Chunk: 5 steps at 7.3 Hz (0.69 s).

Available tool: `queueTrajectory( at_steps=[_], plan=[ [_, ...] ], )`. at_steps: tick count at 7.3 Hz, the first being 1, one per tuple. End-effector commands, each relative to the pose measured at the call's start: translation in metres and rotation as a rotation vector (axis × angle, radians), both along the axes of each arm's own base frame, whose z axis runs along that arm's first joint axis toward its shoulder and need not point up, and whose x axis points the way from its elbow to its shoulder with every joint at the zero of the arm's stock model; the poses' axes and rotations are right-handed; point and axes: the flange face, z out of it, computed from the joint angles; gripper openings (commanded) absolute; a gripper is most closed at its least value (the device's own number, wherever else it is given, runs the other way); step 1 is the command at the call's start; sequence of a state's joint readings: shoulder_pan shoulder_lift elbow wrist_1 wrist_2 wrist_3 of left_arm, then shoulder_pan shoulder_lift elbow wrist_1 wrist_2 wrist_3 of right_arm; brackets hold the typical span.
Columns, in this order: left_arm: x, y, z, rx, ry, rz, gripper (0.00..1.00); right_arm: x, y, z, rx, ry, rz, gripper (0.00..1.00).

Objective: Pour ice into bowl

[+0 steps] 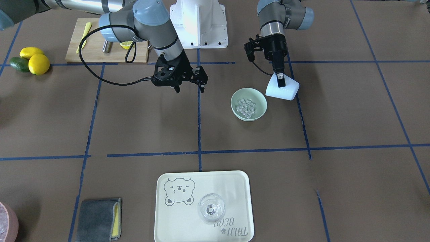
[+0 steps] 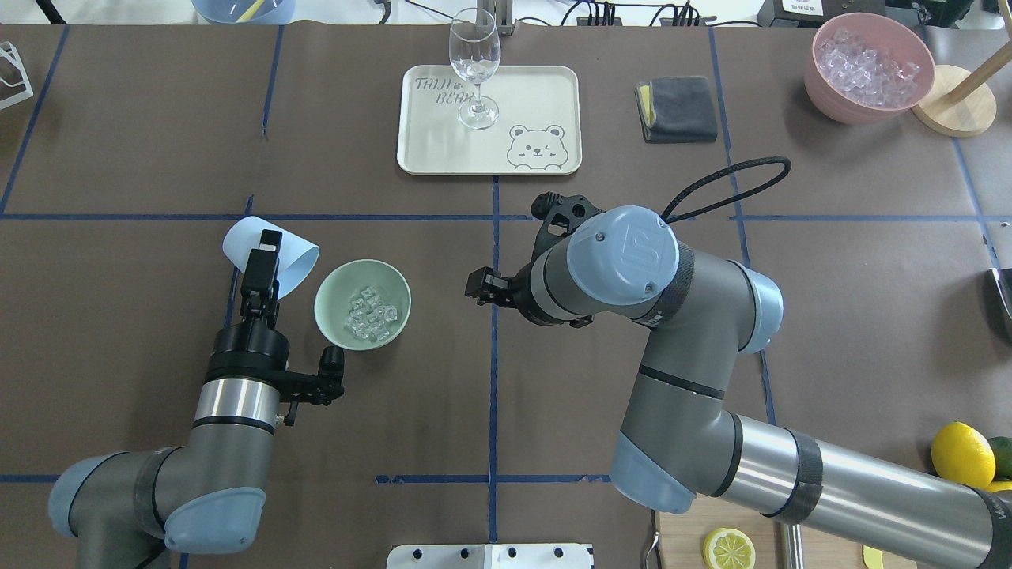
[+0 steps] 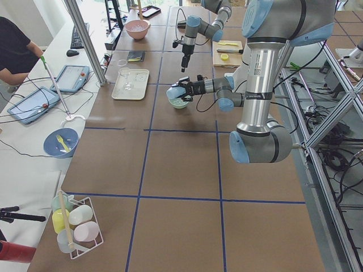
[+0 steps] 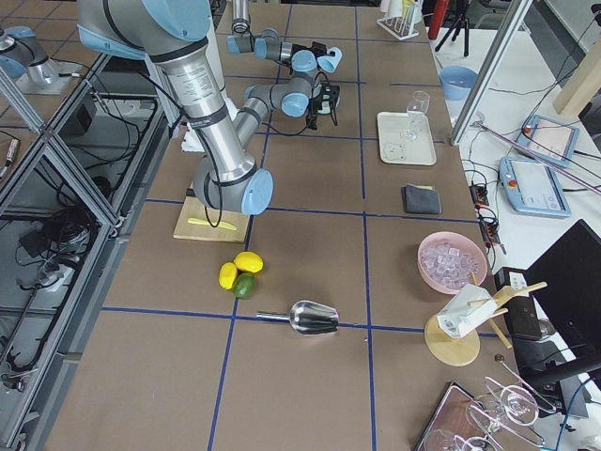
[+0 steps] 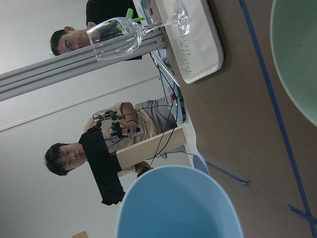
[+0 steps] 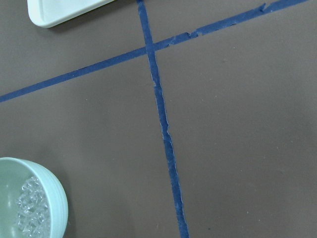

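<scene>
The pale mint-green bowl (image 1: 247,93) (image 2: 338,286) stands on the brown table with the ice (image 1: 246,107) (image 2: 370,313) lying inside it as a heap of small clear cubes. Just beside the bowl's rim, my left gripper (image 1: 280,81) (image 2: 267,251) is shut on a light blue cup (image 1: 285,90) (image 2: 294,261), which is tipped on its side with its mouth toward the bowl. The cup's rim (image 5: 178,203) fills the bottom of the left wrist view, and the bowl's edge (image 5: 297,54) shows at top right. My right gripper (image 1: 189,89) hovers open and empty to the bowl's other side.
A cream tray (image 1: 235,188) (image 2: 545,95) carries a clear wine glass (image 1: 211,207) (image 2: 474,63). A grey cloth (image 1: 99,219), a cutting board (image 1: 94,47), lemons (image 1: 35,60) and a pink bowl of ice (image 2: 866,67) sit around the edges. People (image 5: 99,148) show beyond the table.
</scene>
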<state>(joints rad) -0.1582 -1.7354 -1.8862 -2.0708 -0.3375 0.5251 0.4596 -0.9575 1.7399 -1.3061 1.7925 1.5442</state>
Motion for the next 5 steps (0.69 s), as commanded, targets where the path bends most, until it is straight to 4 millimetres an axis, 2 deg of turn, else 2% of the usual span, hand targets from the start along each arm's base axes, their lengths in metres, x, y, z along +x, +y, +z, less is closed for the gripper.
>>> queueTrajectory(
  at_steps=[1,2,3,4,5],
  plan=[
    [-0.014,0.006,-0.020,-0.086,0.087,0.149,0.00,0.000,0.001,-0.002,0.000,-0.003,0.001,1.00],
    [-0.027,0.001,-0.032,-0.103,0.144,0.163,0.00,0.000,0.001,-0.002,-0.001,-0.004,0.002,1.00],
    [-0.032,-0.006,-0.032,-0.122,0.219,0.136,0.00,-0.002,0.003,-0.003,-0.008,-0.005,0.001,1.00],
    [-0.041,-0.021,-0.029,-0.170,0.277,0.145,0.00,-0.005,0.005,-0.006,-0.017,-0.013,0.005,1.00],
    [-0.058,-0.035,-0.034,-0.228,0.390,0.154,0.00,-0.007,0.008,-0.006,-0.019,-0.013,0.003,1.00]
  ],
)
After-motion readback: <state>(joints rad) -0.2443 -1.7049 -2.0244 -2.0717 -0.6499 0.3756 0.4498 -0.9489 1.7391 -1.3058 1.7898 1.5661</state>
